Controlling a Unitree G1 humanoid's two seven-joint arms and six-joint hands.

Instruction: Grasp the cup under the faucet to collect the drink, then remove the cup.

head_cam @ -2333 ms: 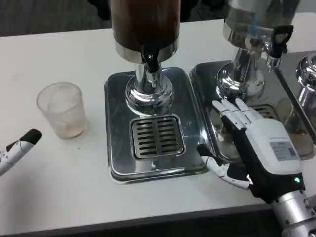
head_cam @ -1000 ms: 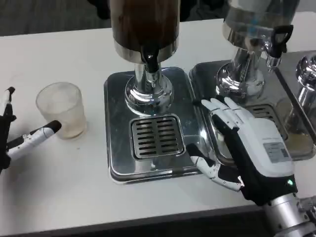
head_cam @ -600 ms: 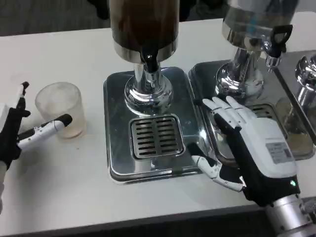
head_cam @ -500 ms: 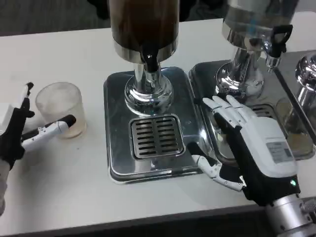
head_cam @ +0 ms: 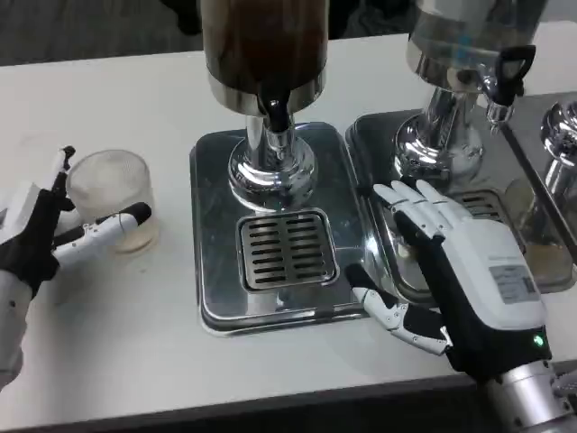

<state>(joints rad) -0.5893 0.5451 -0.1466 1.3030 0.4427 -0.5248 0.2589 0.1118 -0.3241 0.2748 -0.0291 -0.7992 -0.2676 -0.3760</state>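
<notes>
1. Stretching across the whole scene is a white table [head_cam: 135, 316]; beyond its far edge I see dark floor.
2. At the middle stands a dispenser [head_cam: 263, 45] with dark drink in it, its black faucet [head_cam: 275, 110] pointing down over a steel tray [head_cam: 212, 298] with a slotted grille [head_cam: 287, 250]. Nothing stands on that grille.
3. Just to the right sits a second dispenser [head_cam: 464, 45] with its own tray [head_cam: 370, 135], and the two trays nearly touch along their edges.
4. On bare table left of the first tray, well apart from the faucet, stands the cup [head_cam: 110, 198], clear, upright and looking empty.
5. At the left edge the left hand [head_cam: 41, 239] has its fingers spread around the cup, one at the near side and one at the far side by the rim; I cannot tell whether they touch it.
6. Over the seam between the two trays the right hand [head_cam: 451, 271] lies flat with fingers apart, holding nothing, its thumb at the first tray's front right corner.
7. Open white surface lies in front of the trays and around the cup.
</notes>
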